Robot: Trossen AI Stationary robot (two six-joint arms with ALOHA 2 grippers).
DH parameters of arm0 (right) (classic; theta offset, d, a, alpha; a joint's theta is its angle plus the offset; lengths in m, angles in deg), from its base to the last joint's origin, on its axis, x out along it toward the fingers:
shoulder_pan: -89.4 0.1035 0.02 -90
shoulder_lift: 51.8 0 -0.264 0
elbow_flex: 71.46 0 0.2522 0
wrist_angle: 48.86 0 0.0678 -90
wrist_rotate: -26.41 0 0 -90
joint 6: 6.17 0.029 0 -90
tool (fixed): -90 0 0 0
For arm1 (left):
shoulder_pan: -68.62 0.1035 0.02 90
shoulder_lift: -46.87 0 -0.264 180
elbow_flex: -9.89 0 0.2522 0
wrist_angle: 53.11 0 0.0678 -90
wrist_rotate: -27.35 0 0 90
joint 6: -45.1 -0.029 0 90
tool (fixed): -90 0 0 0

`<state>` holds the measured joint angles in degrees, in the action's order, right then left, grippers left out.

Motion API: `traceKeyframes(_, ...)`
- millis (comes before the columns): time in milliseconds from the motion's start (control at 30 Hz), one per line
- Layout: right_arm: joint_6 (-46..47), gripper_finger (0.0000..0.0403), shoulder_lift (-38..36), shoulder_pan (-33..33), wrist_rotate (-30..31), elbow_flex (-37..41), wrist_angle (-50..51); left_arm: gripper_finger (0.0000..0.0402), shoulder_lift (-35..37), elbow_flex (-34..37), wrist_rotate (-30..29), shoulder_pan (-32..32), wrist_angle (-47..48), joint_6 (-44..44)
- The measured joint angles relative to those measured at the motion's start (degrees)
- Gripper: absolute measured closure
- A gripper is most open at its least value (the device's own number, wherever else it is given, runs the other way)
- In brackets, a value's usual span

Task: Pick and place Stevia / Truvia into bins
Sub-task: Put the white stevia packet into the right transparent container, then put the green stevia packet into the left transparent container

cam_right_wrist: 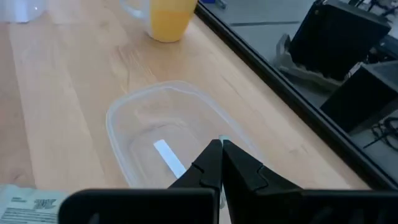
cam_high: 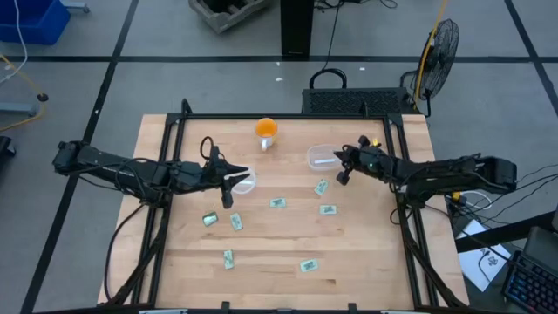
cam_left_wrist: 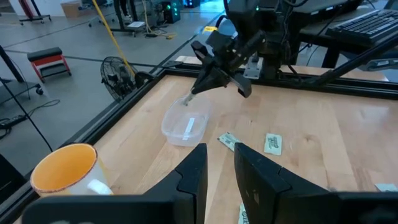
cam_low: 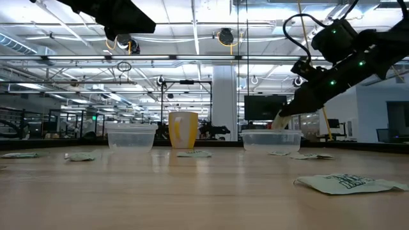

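The right gripper point(cam_right_wrist: 221, 146) hangs over the near rim of the clear rounded-rectangular plastic bin point(cam_right_wrist: 134, 112), its two dark fingers pressed together. A pale sliver shows at the tips in the low view and in the right wrist view, so it may pinch a sachet edge; I cannot tell for sure. One plain white label strip lies flat on that bin's floor, its long axis running lengthwise along the bin.

If a packet is pinched, the tips sit so close to the rim that on release it could catch the wall and slide outside. A downward nudge could also shove the light bin.

The left gripper point(cam_high: 228, 185) hovers high above the clear round cup-like bin point(cam_high: 243, 183), its fingers slightly apart with nothing seen between them.

Green-and-white paper sachets lie loose on the wooden table point(cam_high: 366, 262), pointing different ways: one point(cam_high: 321, 187) near the rectangular bin slants, another point(cam_high: 308, 265) lies roughly crosswise. The orange cup-shaped object point(cam_high: 266, 131) stands between the bins, farther back.
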<state>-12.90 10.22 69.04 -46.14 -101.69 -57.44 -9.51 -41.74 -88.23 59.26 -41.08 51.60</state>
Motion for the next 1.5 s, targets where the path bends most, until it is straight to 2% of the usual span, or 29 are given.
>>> traceKeyframes(233,0.76,0.0398,0.00,-0.08,-1.27,-0.02,5.49,0.0316,0.00,0.00,0.00,0.00,0.04,0.00)
traceKeyframes(567,3.32,0.0398,0.00,-0.35,-1.25,-0.02,5.51,0.0316,0.00,0.00,0.00,0.00,0.07,0.26)
traceKeyframes(1100,4.58,0.0340,0.00,-0.35,-1.19,-0.02,5.44,0.0316,0.00,0.00,0.00,0.00,0.07,0.95)
traceKeyframes(1433,5.82,0.0332,0.00,0.45,-1.28,-0.02,-4.32,0.0316,0.00,0.00,0.00,0.00,0.18,1.55)
traceKeyframes(1500,5.81,0.0332,-0.02,1.15,-3.58,-0.02,-7.57,0.0316,0.00,0.00,0.00,0.01,0.19,1.79)
